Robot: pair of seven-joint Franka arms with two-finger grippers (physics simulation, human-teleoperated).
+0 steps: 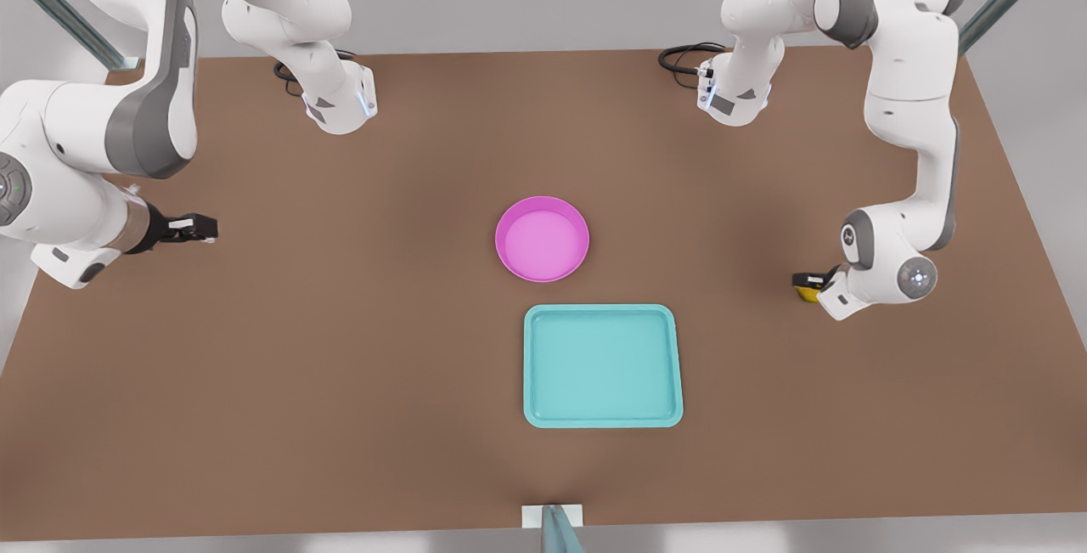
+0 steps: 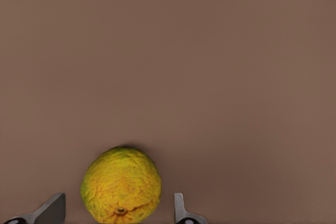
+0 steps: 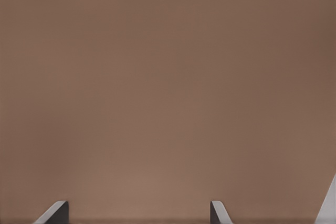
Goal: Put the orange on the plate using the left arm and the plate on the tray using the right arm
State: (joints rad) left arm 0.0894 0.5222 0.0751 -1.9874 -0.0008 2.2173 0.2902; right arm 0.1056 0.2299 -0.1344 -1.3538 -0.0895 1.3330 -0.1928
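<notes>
The teal tray (image 1: 602, 366) lies nearest the worktop's (image 1: 340, 366) near edge, about midway along it and empty, and just beyond it, apart from its rim, sits the pink plate (image 1: 542, 239), also empty, near the worktop's middle. Both are well apart from either arm. Toward the edge on the front view's right, the left gripper (image 1: 807, 284) is low over the orange (image 2: 121, 185); its fingers (image 2: 50, 209) stand spread on either side of the fruit with a gap on each side, so nothing is pinched yet. The risks begin here, by my judgement: the orange is round and bumpy and rests free on the worktop, so a closing that meets it off-centre could squeeze it out and set it rolling toward the edge. A shallow hold could also let it slip during the long carry to the plate, and a release from too high could bounce it over the plate's low rim. At the opposite edge, on the front view's left, the right gripper (image 1: 194, 228) waits over bare worktop with its fingers (image 3: 52, 213) apart and holding nothing. If it later tips the loaded plate on the way to the tray, the orange could roll off.
</notes>
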